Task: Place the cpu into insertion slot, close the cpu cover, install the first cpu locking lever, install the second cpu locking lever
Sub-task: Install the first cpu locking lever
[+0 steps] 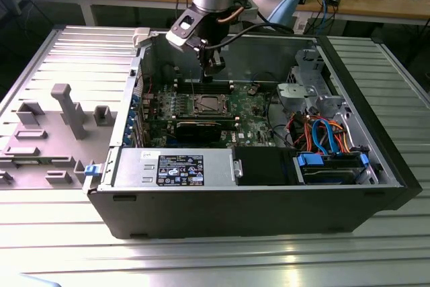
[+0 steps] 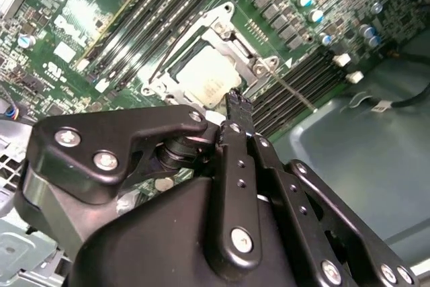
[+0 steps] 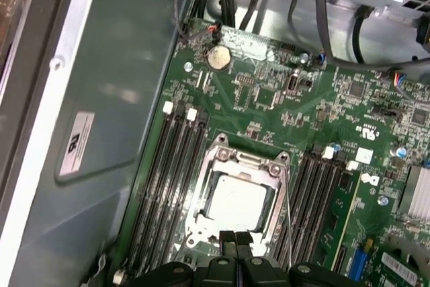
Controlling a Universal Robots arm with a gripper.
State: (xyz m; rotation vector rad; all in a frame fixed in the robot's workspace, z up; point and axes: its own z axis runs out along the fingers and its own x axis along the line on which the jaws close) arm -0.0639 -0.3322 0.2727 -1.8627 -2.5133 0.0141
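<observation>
The cpu (image 3: 236, 198) lies flat in the insertion slot (image 3: 201, 223) on the green motherboard, its pale metal face showing through the window of the cpu cover (image 3: 243, 160), which lies down around it. A thin wire locking lever (image 3: 288, 210) runs along one side of the socket and juts over the memory slots in the second wrist view (image 2: 293, 92). My gripper (image 3: 236, 238) hangs just above the socket's edge, fingers shut together with nothing between them. In the exterior view the gripper (image 1: 214, 69) hovers over the socket (image 1: 206, 104); the chip (image 2: 208, 75) lies beyond its fingertip (image 2: 238, 102).
The open computer case (image 1: 121, 214) lies on a ribbed metal table. Black memory slots (image 3: 171, 179) flank the socket on both sides. A power supply (image 1: 176, 169), drive bay and coloured cables (image 1: 322, 136) stand at the exterior view's front and right. Grey fixtures (image 1: 67, 109) stand on the left.
</observation>
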